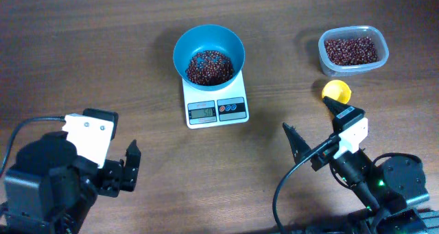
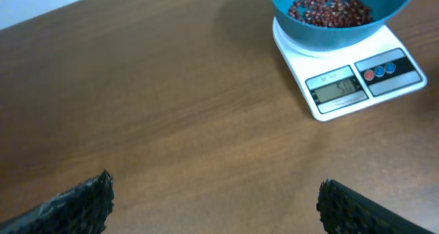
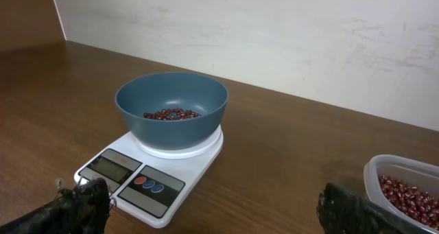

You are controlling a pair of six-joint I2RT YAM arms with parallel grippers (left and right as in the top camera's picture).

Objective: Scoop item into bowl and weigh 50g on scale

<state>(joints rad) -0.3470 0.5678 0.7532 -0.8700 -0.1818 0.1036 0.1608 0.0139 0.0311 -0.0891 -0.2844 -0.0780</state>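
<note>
A clear tub (image 1: 321,55) sits on the brown wooden table (image 1: 103,49), near its far edge and toward the right end. Just in front of the tub, not touching it, lies a small yellow cup (image 1: 336,91), probably a scoop; its near side is hidden. A pale, faintly scuffed wall (image 3: 274,35) rises behind the table's far edge.

Left arm (image 1: 48,179): seen low at the near-left corner, wrist angled forward and to the right.
Left gripper (image 2: 216,201): jaws spread wide, held empty.
Right arm (image 1: 387,179): seen low at the near-right corner, wrist angled forward and to the left.
Right gripper (image 3: 206,208): jaws spread wide, held empty.
</note>
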